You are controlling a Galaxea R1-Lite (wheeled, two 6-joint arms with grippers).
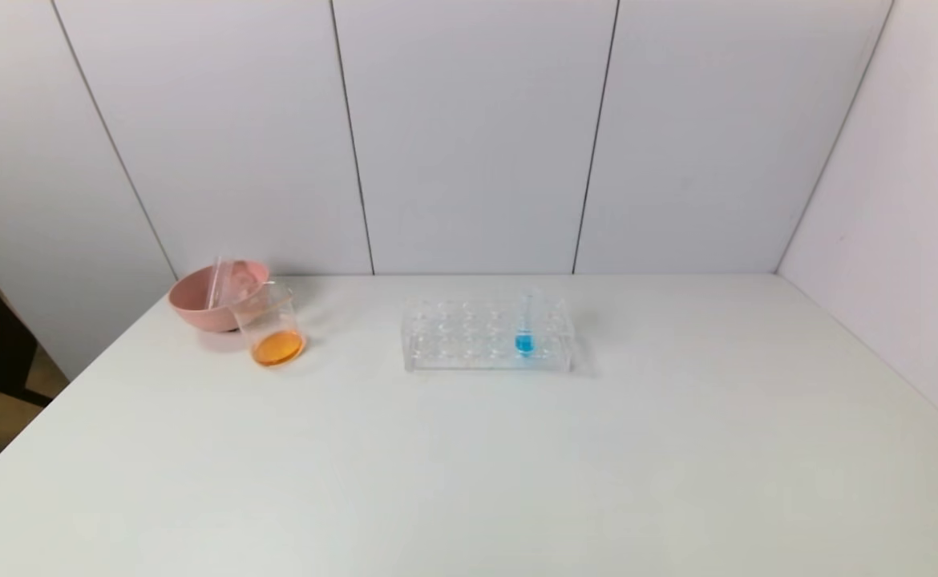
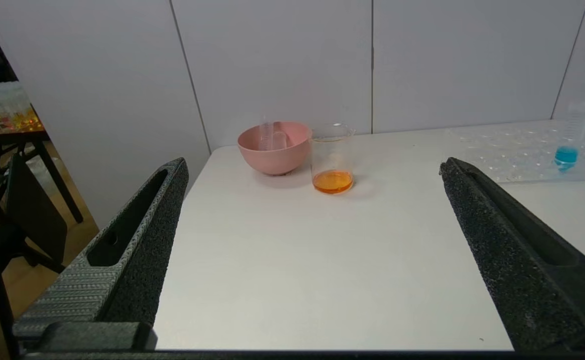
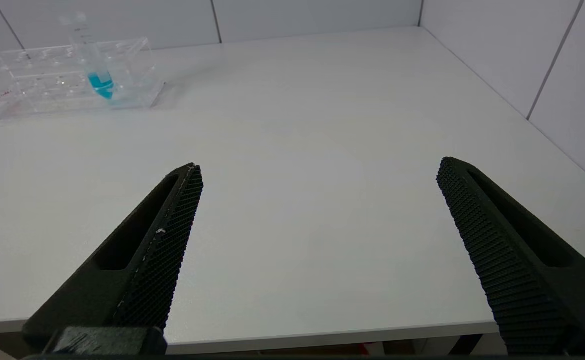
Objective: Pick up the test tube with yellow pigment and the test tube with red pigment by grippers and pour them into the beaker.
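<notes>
The beaker (image 1: 272, 328) stands at the table's far left with orange liquid at its bottom; it also shows in the left wrist view (image 2: 332, 160). Two clear tubes (image 1: 218, 282) lean inside the pink bowl (image 1: 196, 308) just behind it, and no yellow or red liquid shows in them (image 2: 266, 134). My left gripper (image 2: 312, 165) is open and empty, high above the table's front edge, well short of the beaker. My right gripper (image 3: 320, 165) is open and empty at the front edge on the right. Neither gripper shows in the head view.
A clear tube rack (image 1: 453, 336) stands mid-table at the back, holding one upright tube with blue liquid (image 1: 525, 324). The rack (image 3: 32, 85) is far ahead of my right gripper. White wall panels close the back and right sides of the table.
</notes>
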